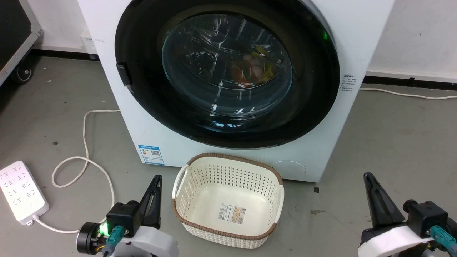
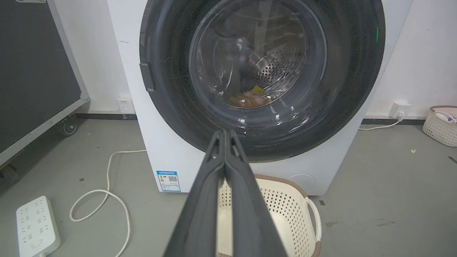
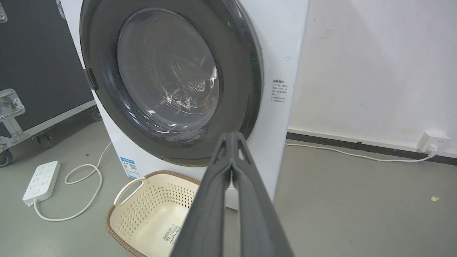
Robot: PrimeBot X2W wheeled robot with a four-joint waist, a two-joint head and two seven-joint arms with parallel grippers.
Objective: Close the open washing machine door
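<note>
The washing machine (image 1: 107,46) is a big white front-loader with a blue label sticker (image 1: 151,154) low on its front. Its washing machine door (image 1: 142,92), round and black-rimmed with a clear glass bowl (image 1: 228,64), lies flat against the machine's front in all three views, with a small latch tab (image 1: 124,74) on its left edge. Coloured laundry (image 1: 253,67) shows through the glass. My left gripper (image 1: 157,177) and right gripper (image 1: 367,175) are held well above the floor, both shut on nothing and well apart from the door. Their fingers point at the door (image 2: 171,117) (image 3: 242,117).
A cream perforated basket (image 1: 189,203) stands on the floor right below the door, between my grippers. A white power strip (image 1: 21,192) and its looped cable (image 1: 85,142) lie at the left. A black wheeled case (image 1: 14,35) stands far left. Another basket (image 2: 441,125) sits by the right wall.
</note>
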